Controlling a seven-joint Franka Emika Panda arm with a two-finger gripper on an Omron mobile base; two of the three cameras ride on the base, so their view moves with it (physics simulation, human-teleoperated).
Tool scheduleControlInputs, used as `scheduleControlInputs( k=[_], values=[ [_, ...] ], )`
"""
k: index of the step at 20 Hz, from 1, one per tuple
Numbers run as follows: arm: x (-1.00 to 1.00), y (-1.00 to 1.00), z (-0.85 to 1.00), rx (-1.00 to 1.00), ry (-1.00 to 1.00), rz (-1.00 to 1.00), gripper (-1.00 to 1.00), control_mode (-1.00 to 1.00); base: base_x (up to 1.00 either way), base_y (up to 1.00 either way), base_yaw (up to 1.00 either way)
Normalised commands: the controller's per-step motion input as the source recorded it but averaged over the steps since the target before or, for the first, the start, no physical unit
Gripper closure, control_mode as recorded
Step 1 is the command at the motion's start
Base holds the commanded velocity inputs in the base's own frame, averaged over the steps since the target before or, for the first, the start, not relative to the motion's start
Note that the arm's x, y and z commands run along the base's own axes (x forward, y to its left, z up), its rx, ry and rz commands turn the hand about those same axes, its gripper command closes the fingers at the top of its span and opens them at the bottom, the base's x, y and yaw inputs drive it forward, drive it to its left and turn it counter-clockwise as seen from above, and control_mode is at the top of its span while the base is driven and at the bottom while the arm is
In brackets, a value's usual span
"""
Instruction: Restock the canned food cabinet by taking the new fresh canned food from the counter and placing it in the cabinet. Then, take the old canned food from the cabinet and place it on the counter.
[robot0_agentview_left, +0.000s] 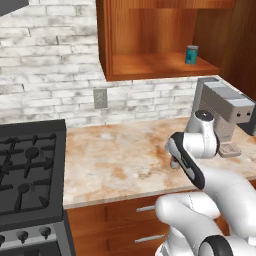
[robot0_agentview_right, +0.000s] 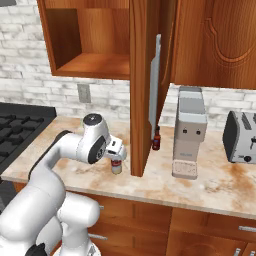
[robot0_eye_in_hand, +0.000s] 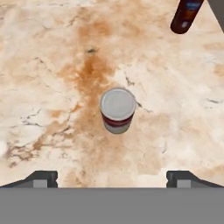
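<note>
My views are evenly, softly lit, without glare. Faint shadow lies beneath the red-and-white can (robot0_eye_in_hand: 117, 109) on the counter (robot0_eye_in_hand: 52, 87). My hand view looks slightly soft.

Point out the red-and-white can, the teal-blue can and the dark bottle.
red-and-white can (robot0_eye_in_hand: 117, 105): hand view, on its silver top.
teal-blue can (robot0_agentview_left: 191, 55): left base view, on its label, standing on the cabinet shelf.
dark bottle (robot0_agentview_right: 156, 140): right base view, on its body beside the open cabinet door.

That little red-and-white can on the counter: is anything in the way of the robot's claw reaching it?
Nothing visible. The hand view shows the red-and-white can upright on bare counter, with the open gripper above it. The dark bottle stands well off to one side.
</note>
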Motion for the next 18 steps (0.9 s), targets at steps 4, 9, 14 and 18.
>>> scheduleControlInputs(
  k=[4,9,14,18],
  values=[
    [0.25,0.0,-0.33,0.0,0.0,-0.04,-1.0,-1.0,0.0,0.0,0.0],
    [0.31,-0.02,-0.09,0.0,0.0,-0.01,-1.0,-1.0,0.0,0.0,0.0],
    [0.37,-0.03,-0.07,0.0,0.0,-0.02,-1.0,-1.0,0.0,0.0,0.0],
    [0.24,-0.1,-0.16,0.0,0.0,-0.04,-1.0,-1.0,0.0,0.0,0.0]
  ],
)
